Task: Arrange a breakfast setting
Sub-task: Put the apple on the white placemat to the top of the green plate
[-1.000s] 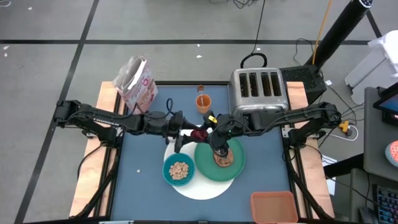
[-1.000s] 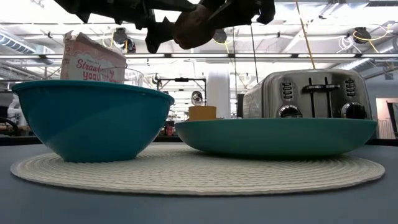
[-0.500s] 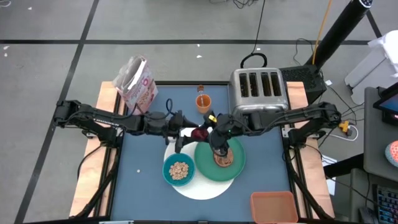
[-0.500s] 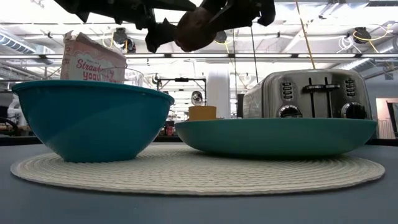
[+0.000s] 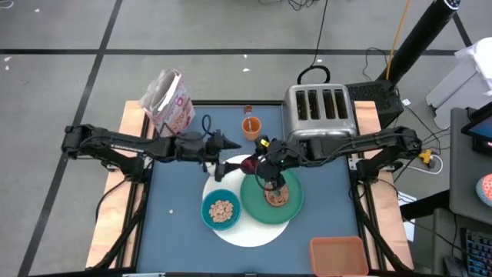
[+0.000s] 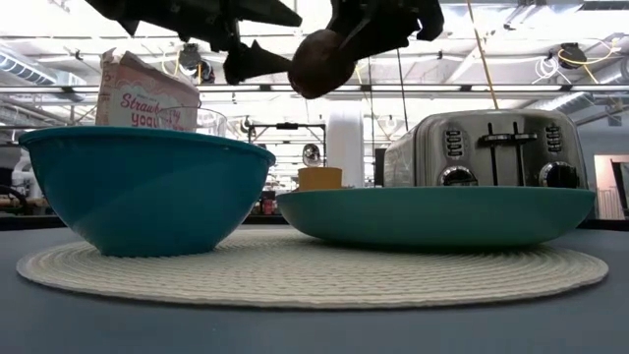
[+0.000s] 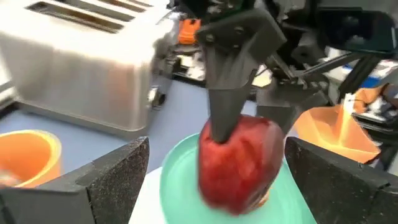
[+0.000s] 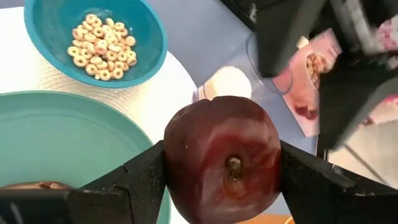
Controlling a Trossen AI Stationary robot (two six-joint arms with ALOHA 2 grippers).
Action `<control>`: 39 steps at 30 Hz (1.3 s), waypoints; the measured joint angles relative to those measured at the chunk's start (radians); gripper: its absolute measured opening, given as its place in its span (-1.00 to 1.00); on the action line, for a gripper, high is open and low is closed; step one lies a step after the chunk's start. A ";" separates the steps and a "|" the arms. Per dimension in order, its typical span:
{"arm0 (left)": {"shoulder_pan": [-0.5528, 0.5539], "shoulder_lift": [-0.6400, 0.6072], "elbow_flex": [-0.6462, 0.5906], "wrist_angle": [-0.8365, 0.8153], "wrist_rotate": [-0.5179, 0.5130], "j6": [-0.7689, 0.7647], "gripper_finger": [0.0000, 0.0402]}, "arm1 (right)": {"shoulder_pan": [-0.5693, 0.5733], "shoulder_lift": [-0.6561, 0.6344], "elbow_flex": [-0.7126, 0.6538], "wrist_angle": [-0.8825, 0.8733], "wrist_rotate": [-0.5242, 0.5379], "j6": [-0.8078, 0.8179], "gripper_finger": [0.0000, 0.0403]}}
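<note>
Above the plate's (image 5: pixel 254 201) far-left rim, right hand (image 5: pixel 266 166) holds the fruit (image 5: pixel 251 165) clamped between its two fingers, stem end facing its wrist camera, well clear of the surface. Left hand (image 5: pixel 223 143) sits just beside it on the left, fingers spread wide and empty, fruit visible between them in its wrist view but not touched. Key relation: fruit hangs over the plate edge nearest the glass (image 5: pixel 215 168), with the bread (image 5: pixel 277 197) toward the plate's middle-right, so the free plate area lies straight down and slightly toward the bowl (image 5: pixel 221 211) side. My read: right arm is the only one placed to set it down; long vertical drop, mind the bread and rim. Round fruit could roll off the rim onto the mat (image 5: pixel 254 231) if released too near the edge. Cup (image 5: pixel 251 126) stands far side of the surface, off the mat.
</note>
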State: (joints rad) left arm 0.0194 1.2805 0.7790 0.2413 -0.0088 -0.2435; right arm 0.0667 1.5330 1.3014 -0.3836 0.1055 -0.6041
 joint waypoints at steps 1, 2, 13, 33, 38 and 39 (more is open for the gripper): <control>0.010 -0.024 0.001 -0.039 0.000 0.009 0.89 | -0.006 0.000 0.000 0.000 0.000 0.007 0.28; 0.019 -0.049 0.001 -0.074 -0.001 0.018 0.89 | -0.013 0.000 0.000 -0.002 0.000 0.008 0.28; 0.095 -0.337 0.000 -0.349 -0.002 0.066 0.89 | -0.117 0.044 0.152 -0.039 0.003 0.013 0.28; 0.105 -0.509 -0.001 -0.560 -0.001 0.058 0.89 | -0.243 0.452 0.401 -0.285 -0.005 -0.025 0.28; 0.105 -0.509 -0.001 -0.561 -0.001 0.058 0.89 | -0.256 0.479 0.401 -0.359 -0.092 -0.021 0.28; 0.105 -0.509 -0.001 -0.561 -0.001 0.058 0.89 | -0.256 0.479 0.401 -0.366 -0.121 -0.015 0.28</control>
State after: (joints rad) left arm 0.1242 0.7719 0.7780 -0.3197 -0.0101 -0.1860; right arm -0.1898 2.0121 1.7027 -0.7499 -0.0157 -0.6196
